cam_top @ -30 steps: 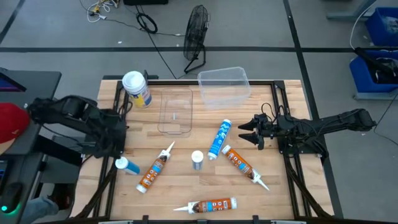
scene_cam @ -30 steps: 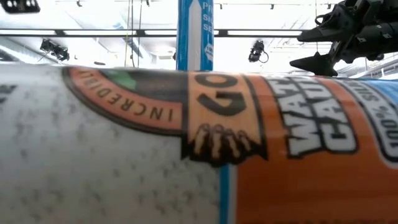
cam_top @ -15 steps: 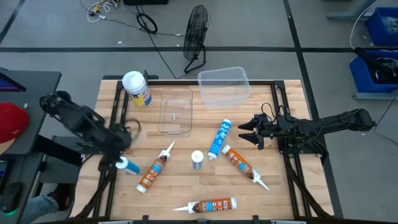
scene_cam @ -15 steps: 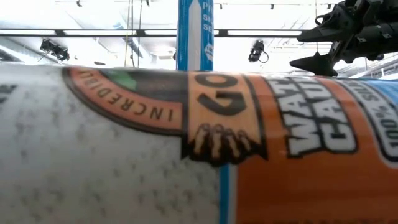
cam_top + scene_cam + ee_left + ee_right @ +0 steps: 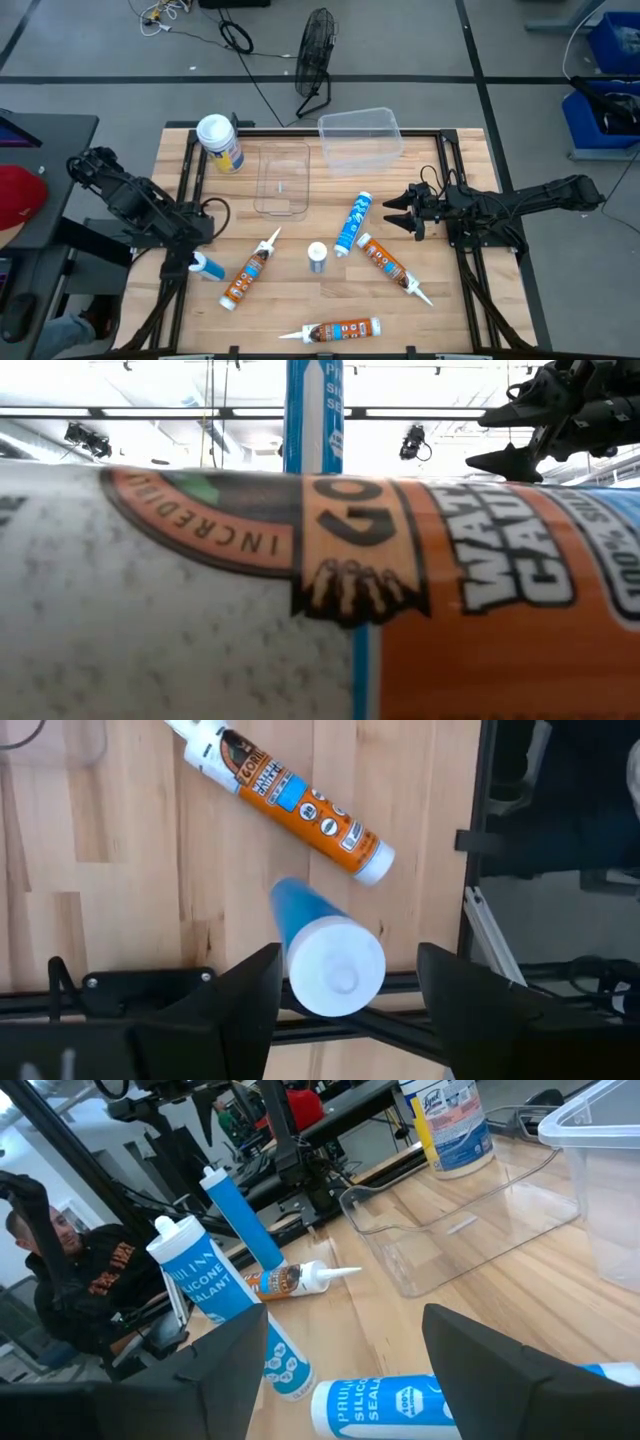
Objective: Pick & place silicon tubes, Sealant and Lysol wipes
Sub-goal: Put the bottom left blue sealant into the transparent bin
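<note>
My left gripper is open at the table's left edge, pointing down. Its fingers stand on either side of an upright blue tube with a white cap, apart from it; the tube also shows in the high view. My right gripper is open and empty above the table's right part, beside a blue-and-white sealant tube lying flat. The Lysol wipes canister stands at the far left. Three orange tubes lie on the wood. A blue-and-white tube stands upright at mid-table.
A clear plastic bin stands at the far edge, and a clear lid lies flat beside the Lysol wipes. The near orange tube fills the low view. A person sits beyond the table's left edge.
My left arm has changed pose at the table's left edge: its upper links have swung a little towards the table, while the gripper stays over the upright blue tube. My right arm and the things on the table have kept still.
</note>
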